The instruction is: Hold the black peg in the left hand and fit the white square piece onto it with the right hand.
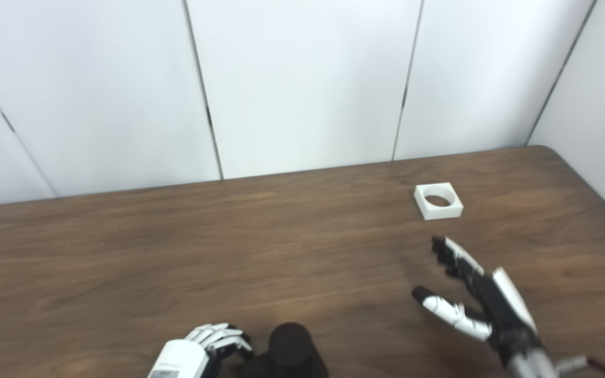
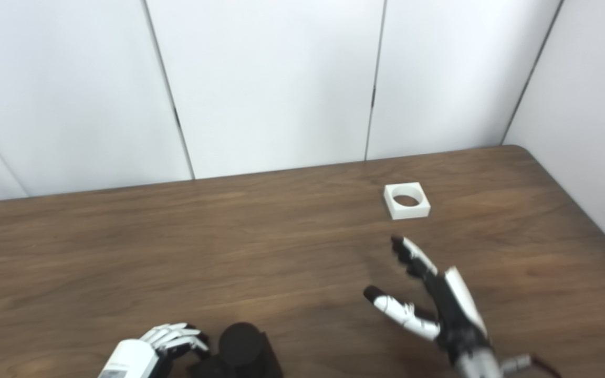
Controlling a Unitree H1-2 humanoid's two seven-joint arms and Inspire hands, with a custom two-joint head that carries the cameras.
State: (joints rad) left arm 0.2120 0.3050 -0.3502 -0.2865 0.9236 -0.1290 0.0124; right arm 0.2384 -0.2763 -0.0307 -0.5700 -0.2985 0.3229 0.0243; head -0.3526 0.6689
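The black peg (image 1: 291,344) stands upright on a black base at the table's near edge, partly cut off by the picture's bottom. My left hand (image 1: 205,347) is right beside it on its left, fingers curled toward the base; the frames do not show whether it grips it. The white square piece (image 1: 438,200), with a round hole, lies flat on the table at the far right. My right hand (image 1: 478,299) is open and empty, fingers spread and pointing toward the white piece, a short way in front of it and apart from it.
The brown wooden table (image 1: 176,252) ends at white wall panels (image 1: 302,79) at the back and at its right edge (image 1: 596,194) close to the white piece.
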